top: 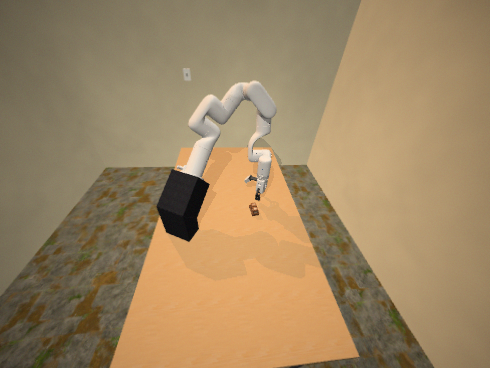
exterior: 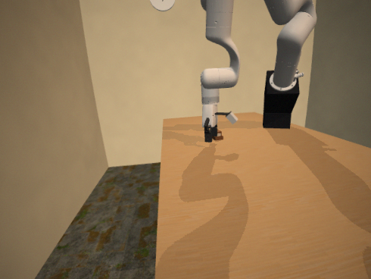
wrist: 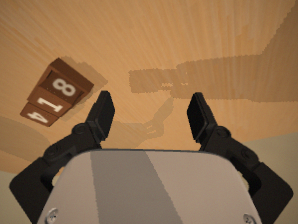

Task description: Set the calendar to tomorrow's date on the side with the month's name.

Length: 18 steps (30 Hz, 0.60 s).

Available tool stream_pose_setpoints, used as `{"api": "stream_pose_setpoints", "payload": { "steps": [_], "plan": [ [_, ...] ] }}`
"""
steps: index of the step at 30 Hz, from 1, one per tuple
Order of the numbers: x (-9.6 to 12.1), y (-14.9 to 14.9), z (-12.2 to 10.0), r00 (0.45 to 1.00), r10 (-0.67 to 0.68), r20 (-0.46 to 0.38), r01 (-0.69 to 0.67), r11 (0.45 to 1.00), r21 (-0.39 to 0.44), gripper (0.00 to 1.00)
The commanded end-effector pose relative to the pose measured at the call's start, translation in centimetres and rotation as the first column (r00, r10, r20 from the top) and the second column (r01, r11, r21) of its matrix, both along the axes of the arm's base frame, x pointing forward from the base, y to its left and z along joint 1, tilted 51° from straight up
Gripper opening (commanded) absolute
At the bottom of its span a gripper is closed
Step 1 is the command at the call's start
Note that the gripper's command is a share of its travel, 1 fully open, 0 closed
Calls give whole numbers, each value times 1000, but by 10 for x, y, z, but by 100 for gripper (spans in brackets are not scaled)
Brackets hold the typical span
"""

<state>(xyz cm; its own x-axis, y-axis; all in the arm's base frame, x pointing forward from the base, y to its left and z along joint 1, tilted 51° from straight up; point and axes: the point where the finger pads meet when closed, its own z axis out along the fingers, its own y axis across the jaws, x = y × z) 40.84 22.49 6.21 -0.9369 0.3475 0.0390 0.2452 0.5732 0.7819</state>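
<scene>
The small brown calendar [top: 254, 209] [exterior: 219, 137] [wrist: 61, 66] sits on the table, at the left in the wrist view. There, three pale digits show on its brown blocks in a slanting row: an 8 [wrist: 64, 87] highest, a 1 [wrist: 49, 105] below it, and a 4 [wrist: 37, 117] lowest. The digits look turned in different directions. I cannot tell which faces belong to which cube, nor how the cubes sit in the tray; no month name is readable. My gripper [top: 257, 195] [exterior: 211, 138] [wrist: 151, 101] is open and empty, to one side of the calendar, with nothing between the fingers.
The calendar stands on the long wooden table [top: 235, 310] [exterior: 288, 212]. The arm's black base [top: 181, 207] [exterior: 278, 110] stands at one side of the table. The arm's shadows fall across the table top. The table's long edge beside the gripper drops to a mottled floor [exterior: 113, 216].
</scene>
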Motion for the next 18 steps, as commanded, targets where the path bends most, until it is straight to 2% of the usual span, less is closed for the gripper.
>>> {"api": "stream_pose_setpoints", "payload": {
  "steps": [1,18],
  "plan": [
    [1,-1,0,1000,-2,1,2,1000,-1,100],
    [0,-2,1,1000,-2,1,2,1000,-1,100]
  ]
}}
